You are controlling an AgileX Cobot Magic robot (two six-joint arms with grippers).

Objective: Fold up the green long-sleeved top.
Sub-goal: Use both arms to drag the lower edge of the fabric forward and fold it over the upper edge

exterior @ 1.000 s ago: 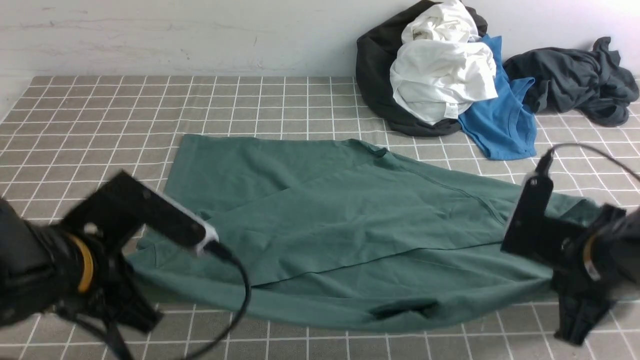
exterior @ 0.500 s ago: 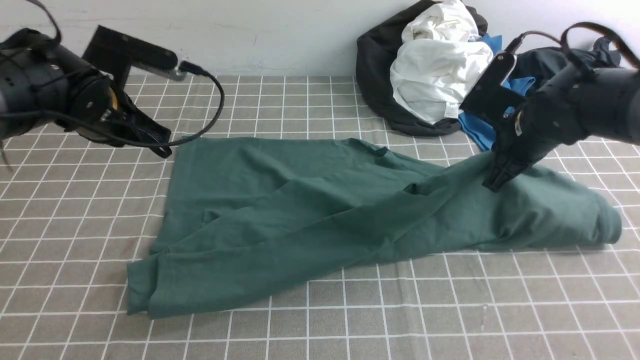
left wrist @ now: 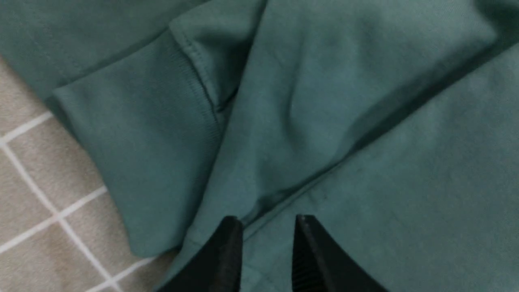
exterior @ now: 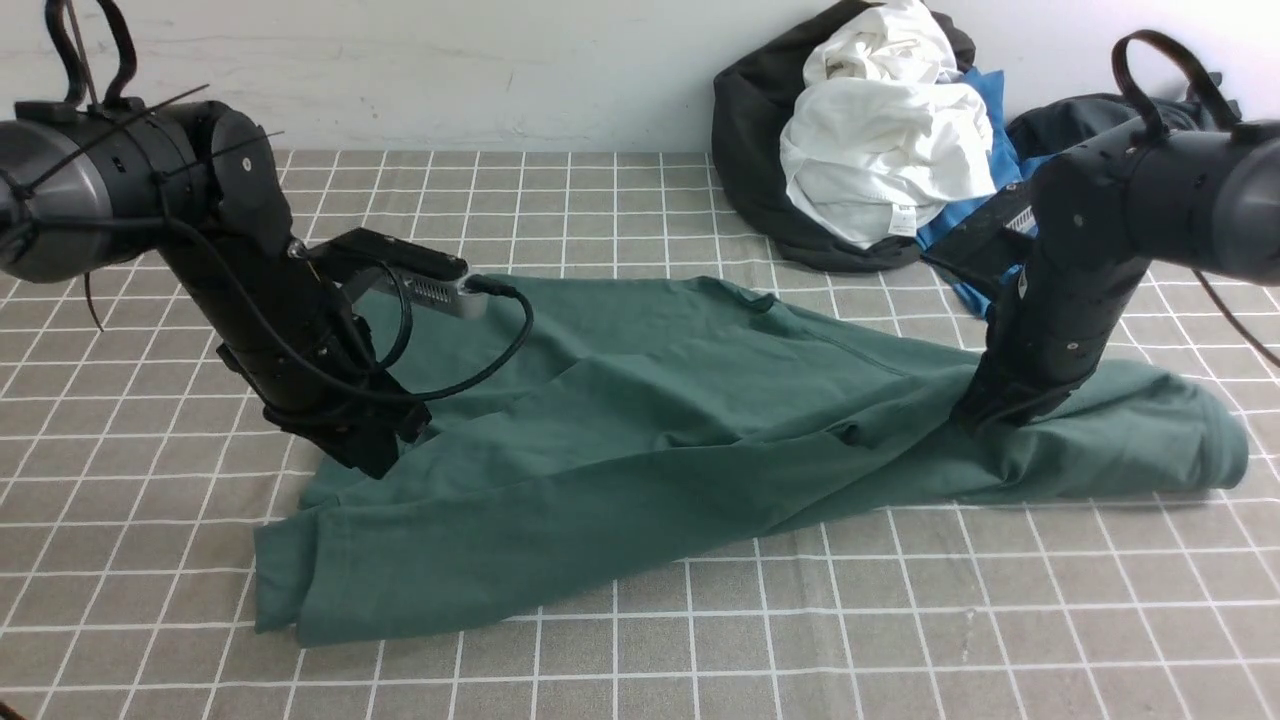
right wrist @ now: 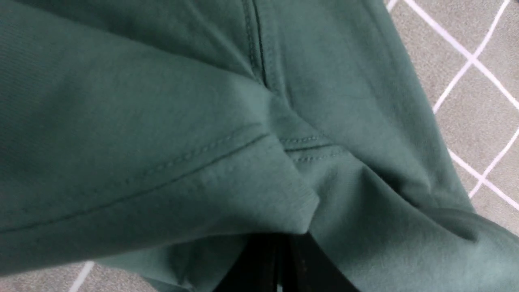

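**Operator:** Where is the top, and how do the jaws stand?

**Manual:** You find the top (exterior: 650, 420) spread on the tabletop (exterior: 900, 620), just in front of the heap (exterior: 880, 150) of other clothes. Its layers already lie doubled over one another, so judge the fold as begun, not finished. The left jaws are at the end of the top far from the heap. They stand narrowly apart with nothing between them, over a crease beside the cuff (left wrist: 134, 154). You cannot tell whether they touch the cloth. The right jaws, at the end nearest the heap, are closed, and a stitched hem (right wrist: 243, 178) bunches at their tips. Treat that as a pinch on the top.

**Operator:** Why that arrangement?

**Manual:** Judge it so: one end pinched keeps the cloth taut while you line up the other end for a grasp. Layers overlap under the left jaws, so check that you take only the intended one.

**Operator:** Any containers?

**Manual:** None in view. The heap lies loose on the tabletop.
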